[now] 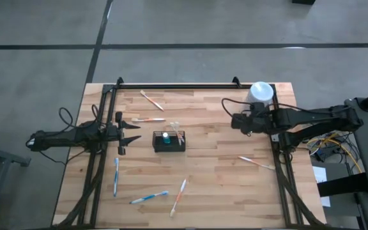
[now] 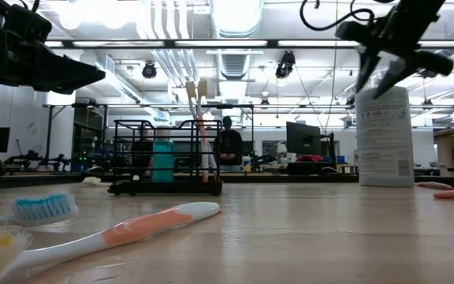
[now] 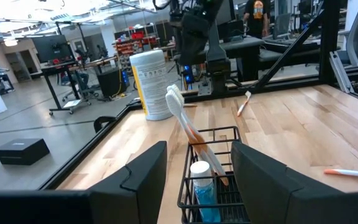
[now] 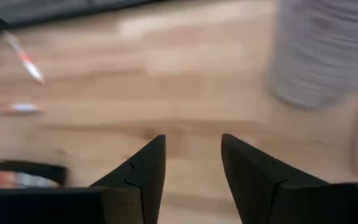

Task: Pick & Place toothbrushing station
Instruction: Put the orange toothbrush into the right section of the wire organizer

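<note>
Centrally on the wooden table (image 1: 222,191) we list the toothbrushing station (image 1: 169,141), a small black wire-mesh basket, just beside our left gripper (image 1: 133,131) and well apart from our right gripper (image 1: 234,121). Contents: two toothbrushes (image 3: 194,134) leaning upright, one blue tube (image 3: 202,190). Both grippers stand released, holding nothing. We judge it light, rigid, easily tipped by its tall contents; the top rim wire of a short wall suits a pinch. Long axis runs across the table, left to right; open side up.
</note>
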Action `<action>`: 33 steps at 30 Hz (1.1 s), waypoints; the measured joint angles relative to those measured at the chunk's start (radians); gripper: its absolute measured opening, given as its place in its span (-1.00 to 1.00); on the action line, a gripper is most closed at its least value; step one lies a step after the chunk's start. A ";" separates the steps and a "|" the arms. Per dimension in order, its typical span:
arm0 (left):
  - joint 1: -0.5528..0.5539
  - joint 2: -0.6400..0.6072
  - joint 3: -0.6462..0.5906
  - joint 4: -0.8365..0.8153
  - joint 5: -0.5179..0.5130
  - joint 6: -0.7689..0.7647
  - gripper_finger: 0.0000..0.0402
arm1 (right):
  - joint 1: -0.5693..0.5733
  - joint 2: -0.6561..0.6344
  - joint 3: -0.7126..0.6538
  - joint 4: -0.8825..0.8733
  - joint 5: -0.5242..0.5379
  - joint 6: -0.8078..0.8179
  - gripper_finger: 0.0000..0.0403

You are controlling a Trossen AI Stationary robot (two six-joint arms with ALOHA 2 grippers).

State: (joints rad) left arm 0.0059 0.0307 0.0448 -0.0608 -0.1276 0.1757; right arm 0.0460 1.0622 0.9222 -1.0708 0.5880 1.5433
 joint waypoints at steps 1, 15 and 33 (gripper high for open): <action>0.000 0.000 0.000 0.000 0.000 0.000 -0.07 | 0.000 0.000 0.017 -0.051 -0.017 0.002 -0.25; 0.000 0.000 0.000 0.000 0.000 0.000 -0.07 | 0.000 0.000 -0.012 -0.340 -0.215 0.316 -0.31; 0.000 0.000 0.000 0.000 0.000 0.000 -0.07 | -0.001 0.060 -0.174 -0.307 -0.228 0.420 -0.13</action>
State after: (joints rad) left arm 0.0060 0.0307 0.0445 -0.0608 -0.1276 0.1757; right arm 0.0454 1.1218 0.7487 -1.3774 0.3599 1.9633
